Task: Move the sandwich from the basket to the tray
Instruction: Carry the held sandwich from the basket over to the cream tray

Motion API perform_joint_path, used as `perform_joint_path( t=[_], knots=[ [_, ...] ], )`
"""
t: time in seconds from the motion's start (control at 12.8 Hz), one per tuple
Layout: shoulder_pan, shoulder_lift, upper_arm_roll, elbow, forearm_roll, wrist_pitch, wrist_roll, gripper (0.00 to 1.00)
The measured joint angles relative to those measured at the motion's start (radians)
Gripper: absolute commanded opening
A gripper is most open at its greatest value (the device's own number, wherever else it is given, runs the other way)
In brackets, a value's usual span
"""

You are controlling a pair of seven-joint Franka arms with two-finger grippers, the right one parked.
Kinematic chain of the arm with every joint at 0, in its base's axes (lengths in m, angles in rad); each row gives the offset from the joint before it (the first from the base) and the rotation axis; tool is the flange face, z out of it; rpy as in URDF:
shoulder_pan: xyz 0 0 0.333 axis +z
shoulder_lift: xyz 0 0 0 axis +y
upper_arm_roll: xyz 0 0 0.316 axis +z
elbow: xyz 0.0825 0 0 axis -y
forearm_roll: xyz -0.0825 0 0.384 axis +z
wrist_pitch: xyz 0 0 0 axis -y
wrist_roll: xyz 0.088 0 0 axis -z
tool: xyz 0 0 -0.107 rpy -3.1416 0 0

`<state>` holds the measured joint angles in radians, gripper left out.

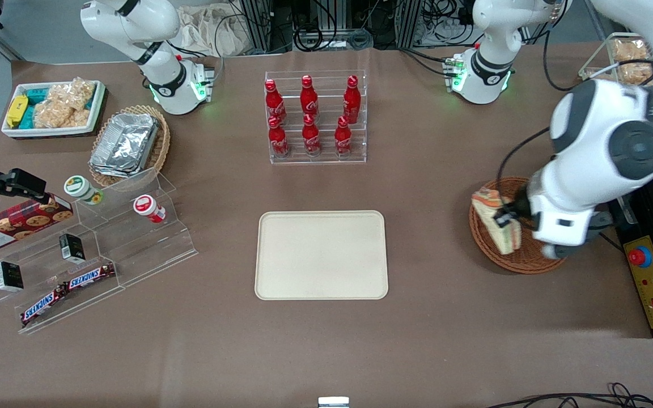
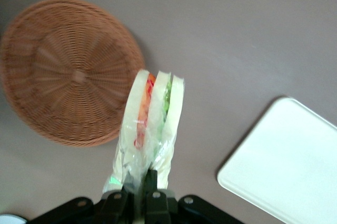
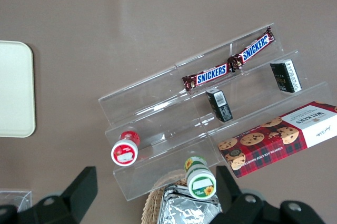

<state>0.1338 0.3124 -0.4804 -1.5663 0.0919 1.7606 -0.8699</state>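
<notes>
Brown woven wicker makes the round, shallow basket (image 1: pixel 522 255), which sits on the table toward the working arm's end, and in the left wrist view nothing lies inside it. The gripper (image 2: pixel 138 184) hangs in the air above the table, just beside the basket, with its black fingers (image 2: pixel 152 182) pinching the wrapped end of the sandwich (image 2: pixel 152 129). The sandwich is a wedge of pale bread in shiny clear wrap, with an orange-red stripe and a green stripe of filling. It is lifted up, not touching the basket. In the front view it shows over the basket's edge nearest the tray (image 1: pixel 321 255). The tray is flat, plain and cream-coloured, a rectangle with round corners and a low rim, lying in the middle of the table, well apart from the basket. Farther from the front camera than the tray, a clear plastic rack (image 1: pixel 316 116) holds six red bottles (image 1: pixel 310 119) with white curly writing too small to read. Toward the parked arm's end, clear plastic steps (image 3: pixel 210 124) hold two bars (image 3: pixel 229 63) that say SNICKERS in blue letters, two small black boxes (image 3: pixel 218 104), and a red-topped cup (image 3: pixel 125 152) standing upright. Beside the steps, a red plaid cookie box (image 3: pixel 279 137) says WALKERS and shows chocolate chip cookies. A green-topped cup (image 3: pixel 201 182) has a flower picture on it.
</notes>
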Motion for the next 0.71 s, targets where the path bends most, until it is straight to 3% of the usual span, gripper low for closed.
perform_joint_path(
  t=[0.24, 0.47, 0.71],
  knots=[
    [-0.139, 0.193, -0.002, 0.136, 0.004, 0.092, 0.0, 0.03],
    [-0.256, 0.392, -0.001, 0.237, 0.104, 0.239, 0.0, 0.02],
    [-0.305, 0.507, 0.0, 0.255, 0.135, 0.343, 0.004, 0.03]
  ],
)
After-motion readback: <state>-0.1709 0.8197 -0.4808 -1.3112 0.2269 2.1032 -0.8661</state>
